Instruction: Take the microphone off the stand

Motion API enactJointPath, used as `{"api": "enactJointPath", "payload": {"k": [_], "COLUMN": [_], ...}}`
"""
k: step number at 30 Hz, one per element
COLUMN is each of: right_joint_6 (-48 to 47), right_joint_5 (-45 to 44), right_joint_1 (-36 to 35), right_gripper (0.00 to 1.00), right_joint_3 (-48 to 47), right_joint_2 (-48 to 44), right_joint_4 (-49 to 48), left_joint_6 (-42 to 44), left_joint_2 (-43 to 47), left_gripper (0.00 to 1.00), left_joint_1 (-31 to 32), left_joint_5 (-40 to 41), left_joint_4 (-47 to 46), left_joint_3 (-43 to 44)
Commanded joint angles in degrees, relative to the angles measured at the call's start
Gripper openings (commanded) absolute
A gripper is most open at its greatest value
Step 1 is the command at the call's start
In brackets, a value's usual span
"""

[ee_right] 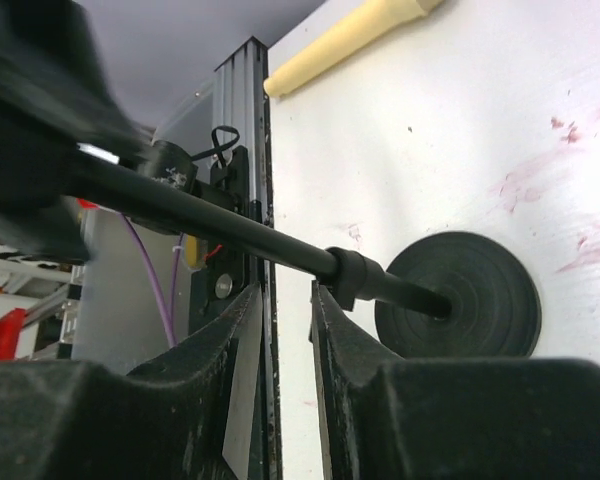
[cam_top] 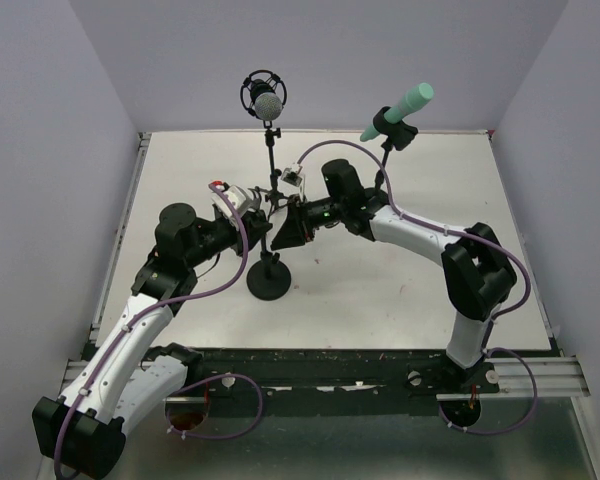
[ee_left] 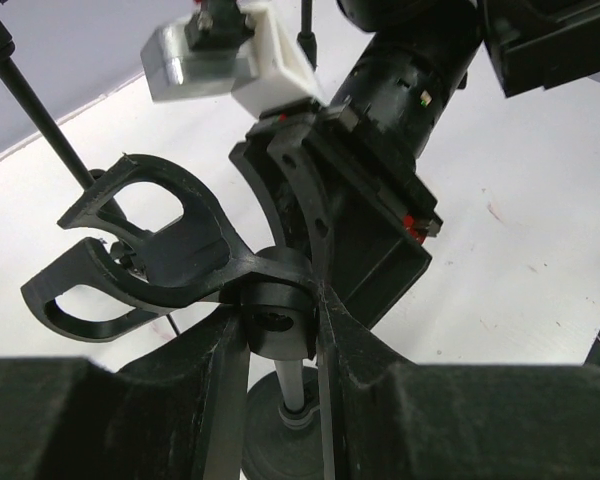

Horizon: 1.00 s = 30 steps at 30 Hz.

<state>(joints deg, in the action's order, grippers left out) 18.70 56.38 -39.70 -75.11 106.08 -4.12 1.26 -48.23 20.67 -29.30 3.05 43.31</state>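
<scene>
Microphone [cam_top: 264, 97] atop stand [cam_top: 268, 281] at table [cam_top: 460, 180] centre, second stand [cam_top: 387, 160] behind to its right.

Robot lab cell, white table [cam_top: 460, 180], plain grey walls [cam_top: 40, 100], 2 arms [cam_top: 140, 330] on aluminium rail [cam_top: 540, 375]

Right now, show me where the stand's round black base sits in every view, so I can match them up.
Top external: base just left of centre, slightly below the middle.
Left wrist: base at the bottom edge, in the gap of the left gripper.
Right wrist: base right of centre, a flat dark disc.
Shared landmark: the black pole rising from it.
</scene>
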Motion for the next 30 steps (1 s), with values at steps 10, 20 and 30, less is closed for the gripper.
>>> {"api": "enactJointPath", "payload": {"k": [10, 20, 30], "right_joint_6": [-3.23, -4.20, -11.57], "right_joint_5": [-5.75, -7.69, -9.27], "right_joint_1": [-0.46, -1.17, -3.80], "right_gripper": [0.49, 0.44, 0.13], "right_joint_3": [1.02, 2.08, 0.23], "right_joint_2": [-0.53, 0.35, -0.96], "right_joint_4": [3.94, 4.03, 6.23], "left_joint_6": [0.94, -0.73, -2.75], "left_joint_2": [0.68, 0.68, 0.50], "left_gripper": [0.00, 0.00, 0.00], "left_joint_1": [-0.98, -1.33, -1.77], "left_joint_5": [2.05, 4.34, 5.57], "left_joint_4": [-2.35, -2.79, -4.45], "left_joint_3": [-0.42, -0.95, -1.65]}}
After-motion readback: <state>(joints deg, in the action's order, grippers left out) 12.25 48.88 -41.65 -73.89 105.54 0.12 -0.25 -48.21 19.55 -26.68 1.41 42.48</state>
